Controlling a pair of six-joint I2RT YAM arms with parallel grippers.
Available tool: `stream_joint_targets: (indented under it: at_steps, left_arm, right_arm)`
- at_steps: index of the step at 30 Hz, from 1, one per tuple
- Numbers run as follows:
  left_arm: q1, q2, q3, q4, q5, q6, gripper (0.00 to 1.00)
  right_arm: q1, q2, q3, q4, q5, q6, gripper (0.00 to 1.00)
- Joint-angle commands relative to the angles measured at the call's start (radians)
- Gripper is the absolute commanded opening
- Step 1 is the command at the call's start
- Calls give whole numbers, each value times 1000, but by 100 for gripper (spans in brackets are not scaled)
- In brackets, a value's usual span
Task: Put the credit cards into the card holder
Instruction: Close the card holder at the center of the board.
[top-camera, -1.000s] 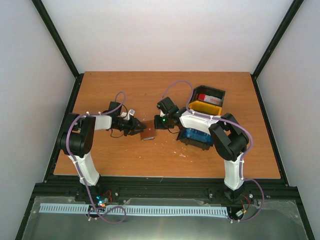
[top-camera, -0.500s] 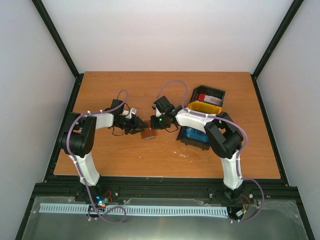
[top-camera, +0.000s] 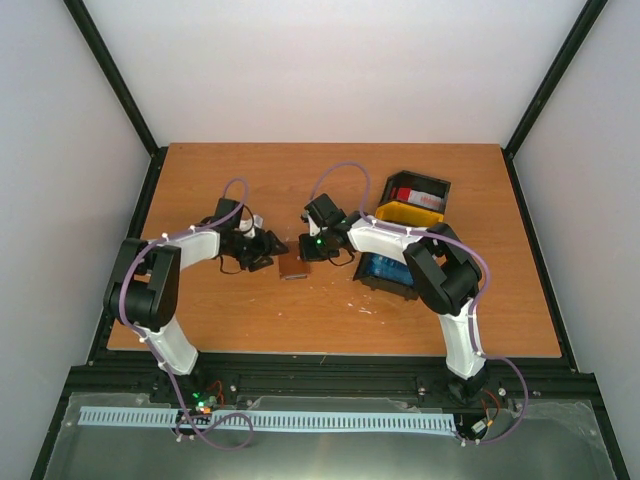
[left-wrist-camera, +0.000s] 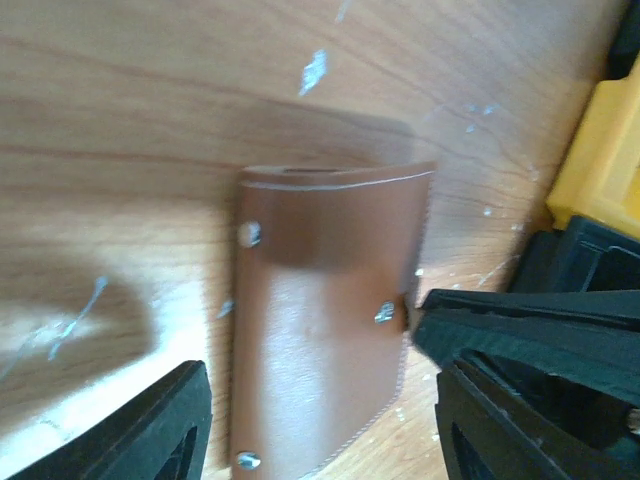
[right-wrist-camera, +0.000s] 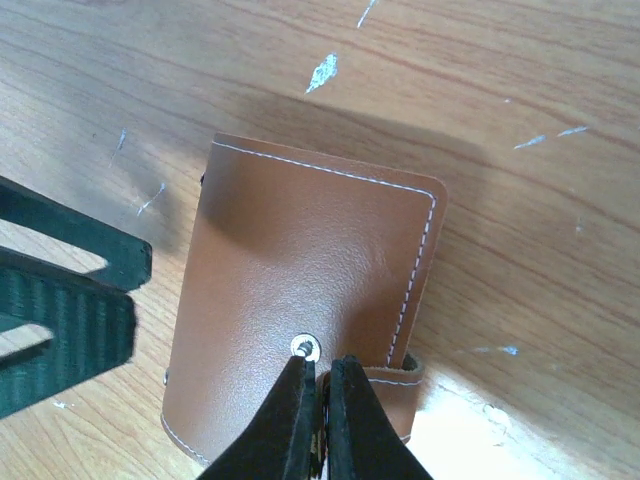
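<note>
Nearest on the orange-brown wooden tabletop (top-camera: 240, 320), right side: stack of thin blue plastic credit cards (top-camera: 385, 270) in a black plastic tray (top-camera: 388, 289), partly under the right arm. Just beyond, mid-tabletop: flat brown leather-like card holder (right-wrist-camera: 300, 270), folded shut, lying flat between the two grippers. Left gripper (left-wrist-camera: 320, 410) wide open, straddling the holder's end, gripping nothing. Right gripper (right-wrist-camera: 322, 372) fully closed, tips down at the metal snap (right-wrist-camera: 305, 347), holder's thin strap pinched. Further back: yellow plastic tray (top-camera: 408, 214). Behind that, second black tray (top-camera: 440, 188) with one red-and-white credit card (top-camera: 407, 195) inside.
</note>
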Motion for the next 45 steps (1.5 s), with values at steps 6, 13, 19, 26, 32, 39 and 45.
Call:
stream_joint_targets:
  at_steps: [6, 13, 19, 26, 32, 39, 45]
  left_arm:
    - [-4, 42, -50, 15, -10, 6, 61]
    - [-17, 104, -18, -24, -41, 10, 54]
    - [-29, 124, -25, -51, -121, -14, 47]
    - [-29, 122, -31, -57, -159, -27, 43]
    - [-29, 117, -38, -50, -159, -29, 42]
    - [-29, 115, -47, -44, -147, -24, 42]
    - [-30, 122, -49, -37, -135, -24, 41]
  right_arm:
    - [8, 32, 30, 21, 9, 5, 5]
    - [12, 70, 107, -46, 22, 36, 10]
    - [12, 70, 159, -153, 42, 69, 14]
    - [12, 60, 170, -194, 32, 64, 16]
    - [12, 69, 168, -206, 32, 63, 6]
    - [12, 61, 176, -193, 23, 71, 14]
    - [12, 52, 171, -202, 45, 69, 14]
